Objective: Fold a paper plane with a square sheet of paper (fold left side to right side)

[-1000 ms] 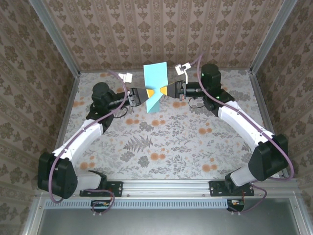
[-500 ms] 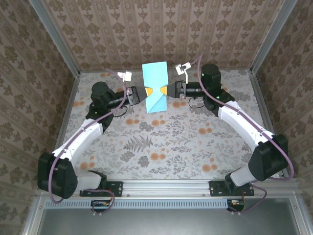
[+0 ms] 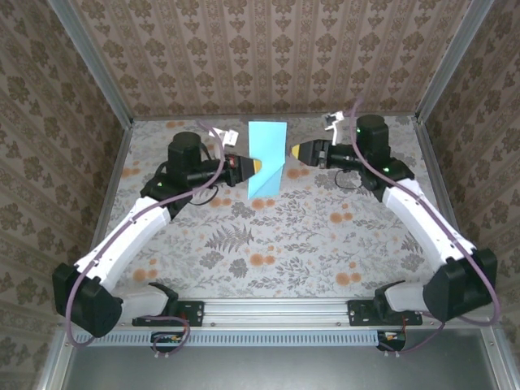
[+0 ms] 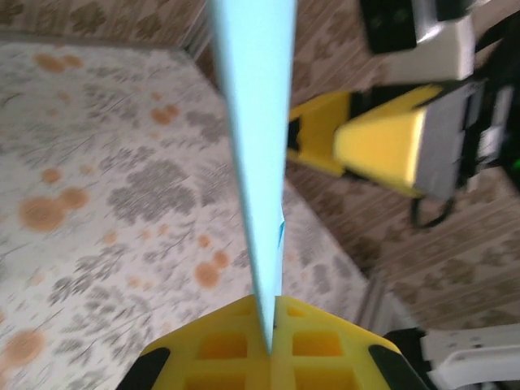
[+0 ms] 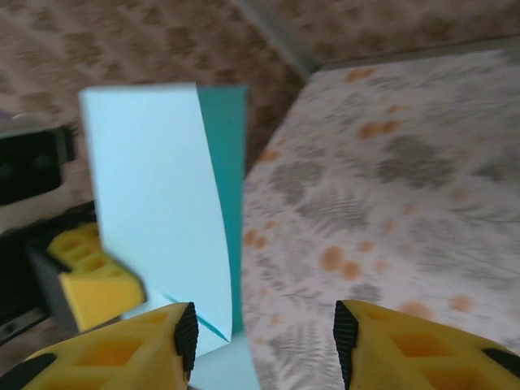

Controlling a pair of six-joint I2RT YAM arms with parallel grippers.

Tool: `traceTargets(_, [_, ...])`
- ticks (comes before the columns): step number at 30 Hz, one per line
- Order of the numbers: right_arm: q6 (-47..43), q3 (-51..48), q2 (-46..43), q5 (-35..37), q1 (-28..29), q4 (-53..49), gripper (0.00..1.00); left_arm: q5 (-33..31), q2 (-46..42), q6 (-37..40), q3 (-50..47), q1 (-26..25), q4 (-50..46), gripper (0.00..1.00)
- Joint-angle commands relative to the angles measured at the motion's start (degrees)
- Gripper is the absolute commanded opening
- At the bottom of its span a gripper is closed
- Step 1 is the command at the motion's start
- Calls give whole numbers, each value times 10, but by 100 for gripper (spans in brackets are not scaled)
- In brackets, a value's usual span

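Observation:
The light-turquoise sheet of paper [image 3: 267, 158] stands folded over and upright above the back of the table. My left gripper [image 3: 258, 166] is shut on its left edge; in the left wrist view the paper [image 4: 258, 146] rises edge-on from between my yellow fingers [image 4: 211, 349]. My right gripper [image 3: 294, 151] hangs open just right of the paper and apart from it. The right wrist view has the paper [image 5: 162, 211] at the left, outside my spread fingers [image 5: 122, 349], with the left gripper's yellow finger [image 5: 89, 288] beside it.
The floral tablecloth [image 3: 268, 236] covers the table inside a metal frame, with patterned walls [image 3: 268, 49] close behind. White cameras are mounted by both wrists. A metal rail [image 3: 268, 313] runs along the near edge.
My right gripper has let go of the paper, opened and pulled back to the right. My left arm has shifted slightly right and down, carrying the paper, which now hangs flatter.

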Motion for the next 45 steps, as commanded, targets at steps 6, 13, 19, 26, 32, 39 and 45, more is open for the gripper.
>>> traceTargets(6, [-78,-34,-85,315,-21,-213,74,-384,11,73,58,-132,-294,0])
traceTargets(13, [-58,-70,-122,482,-38,-290,100,-644,148,-68,168,-227,-532,0])
traceTargets(19, [-46,-84,-135,560,-42,-327,100,-659,248,-186,212,-236,-580,0])
traceTargets(26, [-50,-102,-148,572,-43,-325,100,-601,345,-266,267,-236,-559,2])
traceTargets(32, [-50,-116,-154,558,-45,-317,100,-593,473,-291,377,-234,-653,0])
traceTargets(39, [-50,-126,-154,540,-47,-311,100,-548,545,-273,421,-234,-619,0])
traceTargets(45, [-57,-126,-153,530,-48,-313,100,-489,584,-242,445,-228,-589,10])
